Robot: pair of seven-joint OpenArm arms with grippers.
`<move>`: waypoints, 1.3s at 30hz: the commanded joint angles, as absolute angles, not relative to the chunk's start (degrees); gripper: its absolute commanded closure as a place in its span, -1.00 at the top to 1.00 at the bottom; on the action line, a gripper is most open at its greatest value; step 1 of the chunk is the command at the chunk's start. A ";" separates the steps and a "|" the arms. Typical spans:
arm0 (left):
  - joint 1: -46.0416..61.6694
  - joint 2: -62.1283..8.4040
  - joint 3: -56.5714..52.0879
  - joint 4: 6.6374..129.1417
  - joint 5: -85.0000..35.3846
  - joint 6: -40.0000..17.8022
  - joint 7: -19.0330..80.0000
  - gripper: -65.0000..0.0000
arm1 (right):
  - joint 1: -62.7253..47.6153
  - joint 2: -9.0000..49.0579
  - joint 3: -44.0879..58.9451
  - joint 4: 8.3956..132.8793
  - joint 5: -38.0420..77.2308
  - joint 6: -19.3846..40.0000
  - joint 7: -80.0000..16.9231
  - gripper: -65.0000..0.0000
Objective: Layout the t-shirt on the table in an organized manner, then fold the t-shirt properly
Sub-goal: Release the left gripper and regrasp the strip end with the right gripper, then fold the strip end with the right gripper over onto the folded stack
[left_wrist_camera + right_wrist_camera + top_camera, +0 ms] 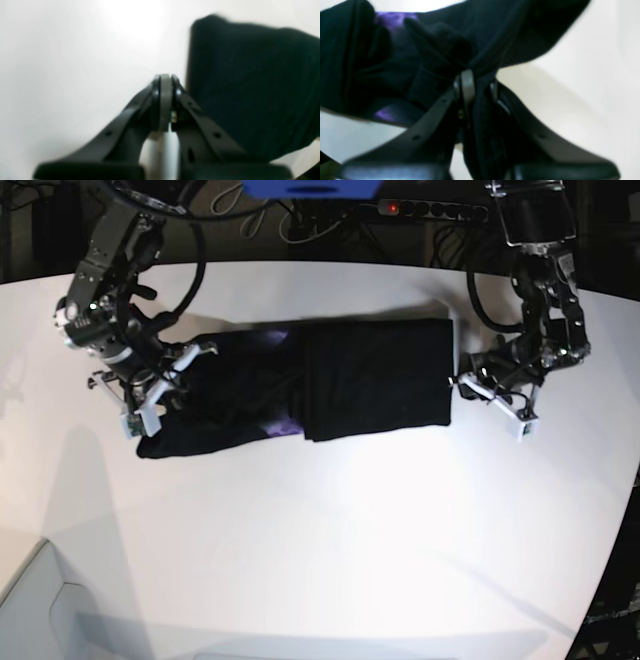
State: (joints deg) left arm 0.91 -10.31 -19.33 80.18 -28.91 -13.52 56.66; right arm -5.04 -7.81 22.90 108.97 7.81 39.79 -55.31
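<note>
One t-shirt (330,385), two arms.

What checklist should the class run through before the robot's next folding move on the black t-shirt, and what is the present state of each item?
1. Right tool grips the t-shirt: ok, cloth is bunched between its jaws.
2. Left tool holds cloth: not ok, jaws shut on nothing, just off the shirt's edge.
3. Shirt fully on the table: ok.
4. Side by the left tool lies flat: ok, smooth with straight edges.
5. Side at the right tool lies flat: not ok, rumpled, purple print showing.
6. Sleeves tucked inside the fold: cannot tell.
</note>
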 commanded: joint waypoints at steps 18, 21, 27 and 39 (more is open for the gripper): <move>0.84 -10.42 -14.99 79.60 -27.91 -13.23 58.15 -1.00 | -6.29 -9.00 -2.59 115.65 8.84 40.00 -56.40 -1.00; 0.84 -10.24 -14.55 79.60 -27.91 -13.23 58.15 -1.00 | -6.20 -9.00 -9.10 115.56 8.75 40.00 -56.04 -1.00; 0.84 -10.24 -14.55 79.60 -27.91 -13.23 58.15 -1.00 | -2.86 -9.00 -15.69 113.45 8.48 40.00 -56.04 -1.00; 1.19 -10.24 -14.90 80.22 -28.44 -13.23 58.59 -1.00 | 1.89 -9.00 -24.66 97.19 8.66 40.00 -49.36 -1.00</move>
